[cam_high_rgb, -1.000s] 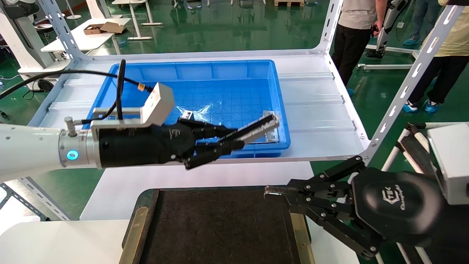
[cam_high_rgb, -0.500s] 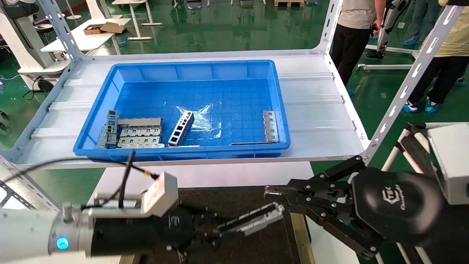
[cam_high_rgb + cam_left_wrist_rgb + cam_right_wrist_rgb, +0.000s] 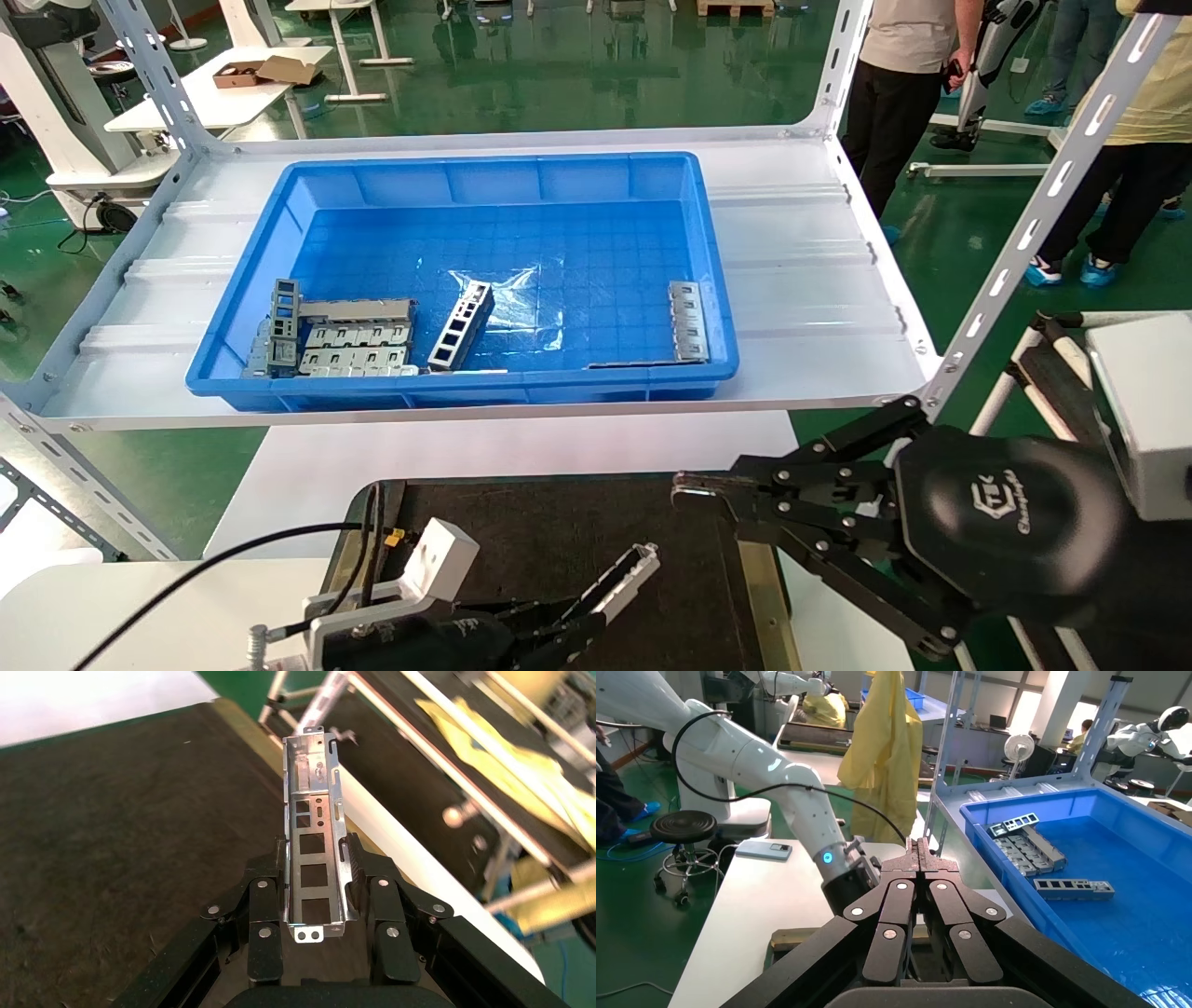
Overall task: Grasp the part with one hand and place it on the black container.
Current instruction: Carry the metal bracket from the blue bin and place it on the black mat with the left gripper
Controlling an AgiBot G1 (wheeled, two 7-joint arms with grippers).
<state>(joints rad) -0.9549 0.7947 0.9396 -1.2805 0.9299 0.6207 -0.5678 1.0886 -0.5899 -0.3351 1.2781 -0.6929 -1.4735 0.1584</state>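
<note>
My left gripper (image 3: 568, 629) is shut on the part (image 3: 626, 576), a narrow grey metal channel with slotted cut-outs, held by its near end. It is low over the near middle of the black container (image 3: 549, 522), the part's free end pointing far-right and a little up. In the left wrist view the part (image 3: 313, 811) sits between both fingers (image 3: 360, 867) above the dark tray surface (image 3: 126, 811). It does not touch the tray. My right gripper (image 3: 689, 486) is shut and empty, parked at the tray's right edge; it also shows in the right wrist view (image 3: 918, 846).
A deep blue bin (image 3: 717, 280) stands on the white shelf beyond the tray. It holds a ladder-like bar (image 3: 461, 324), flat tabbed plates (image 3: 354, 347) at its near left and another plate (image 3: 687, 320) at its near right. People stand at the far right.
My left gripper, holding the part, has come from over the blue bin back toward me and down over the black container. The right arm has not moved.
</note>
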